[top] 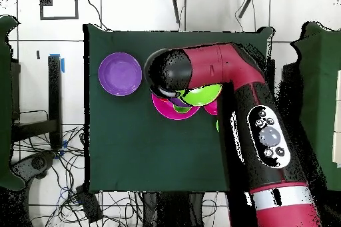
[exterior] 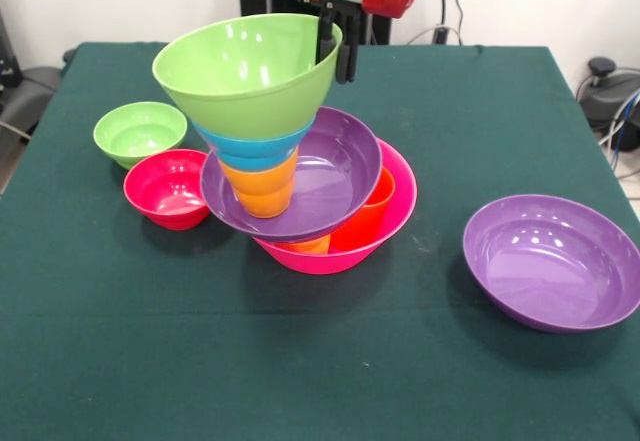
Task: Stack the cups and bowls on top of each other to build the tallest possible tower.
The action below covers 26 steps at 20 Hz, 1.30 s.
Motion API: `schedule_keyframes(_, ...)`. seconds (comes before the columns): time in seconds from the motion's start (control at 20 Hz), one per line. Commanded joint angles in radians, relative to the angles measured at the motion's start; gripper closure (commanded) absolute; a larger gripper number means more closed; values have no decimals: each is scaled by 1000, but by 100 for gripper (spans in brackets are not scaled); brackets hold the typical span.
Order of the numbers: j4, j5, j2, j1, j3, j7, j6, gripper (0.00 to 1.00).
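I am working in what is looking like a robotics lab or test room rather than a home. I am standing at a table [exterior: 120,361] draped in dark green cloth, set on a pale tiled floor [top: 40,58] marked with dark tape lines. Loose black cables [top: 100,201] are trailing across the floor beside the table, and more cables are hanging along the plain white wall [exterior: 500,1] behind me. Chairs [top: 206,1] and dark equipment are sitting pushed back around the table's edges, and a small blue marker [top: 61,63] is sticking to the floor.
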Motion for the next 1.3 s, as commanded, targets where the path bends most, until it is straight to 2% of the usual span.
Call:
schedule_keyframes(0.05, 179, 33, 96, 49, 1, 11, -88, 100)
schedule_keyframes(0.9, 212, 106, 57, 92, -34, 79, -74, 100)
schedule_keyframes(1.05, 206, 91, 59, 94, -44, 57, -89, 100)
schedule_keyframes(1.3, 175, 22, 74, 94, -68, 6, -137, 100)
